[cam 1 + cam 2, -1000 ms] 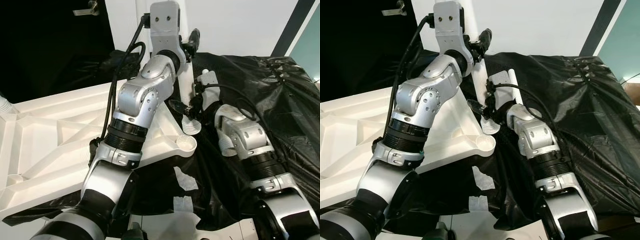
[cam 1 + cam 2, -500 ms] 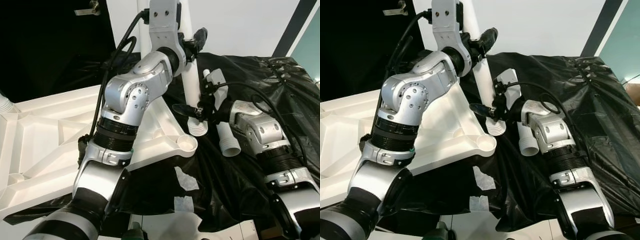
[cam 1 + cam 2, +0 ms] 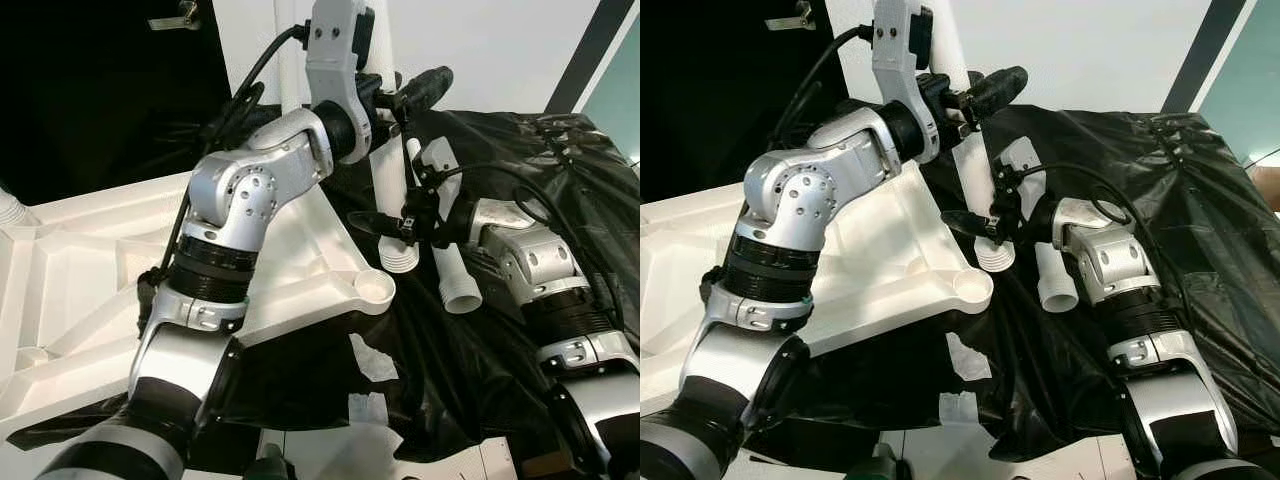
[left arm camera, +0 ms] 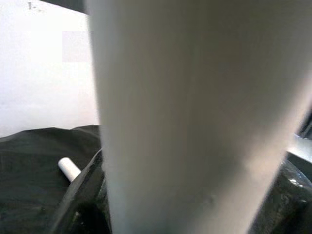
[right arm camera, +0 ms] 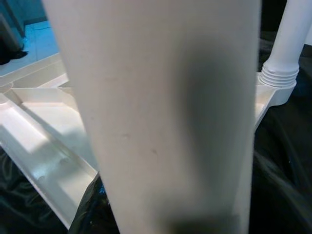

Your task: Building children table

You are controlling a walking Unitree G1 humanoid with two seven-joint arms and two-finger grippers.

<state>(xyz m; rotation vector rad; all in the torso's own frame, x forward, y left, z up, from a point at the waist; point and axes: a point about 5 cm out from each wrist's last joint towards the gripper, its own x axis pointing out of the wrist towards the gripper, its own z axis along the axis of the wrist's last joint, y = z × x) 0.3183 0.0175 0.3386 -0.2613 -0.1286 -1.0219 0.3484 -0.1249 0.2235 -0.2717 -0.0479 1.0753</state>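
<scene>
A white table leg [image 3: 385, 170] stands nearly upright, held by both grippers. My left gripper [image 3: 405, 95] is shut on its upper part, and my right gripper [image 3: 385, 225] is shut on it just above the threaded end [image 3: 400, 258]. That end hangs just right of and behind the round corner socket [image 3: 375, 288] of the upside-down white table top [image 3: 90, 270], apart from it. The leg fills both wrist views [image 4: 195, 122] [image 5: 161, 112].
A second white leg [image 3: 445, 250] lies on the crumpled black sheet [image 3: 560, 150] by my right forearm. Another leg [image 5: 287, 39] stands in a far corner of the table top. Tape scraps [image 3: 372, 360] lie on the sheet in front.
My left gripper has turned and moved mostly level, with the leg's tilt about the same. The threaded end has shifted slightly right. My right forearm has moved right, uncovering the second leg.
</scene>
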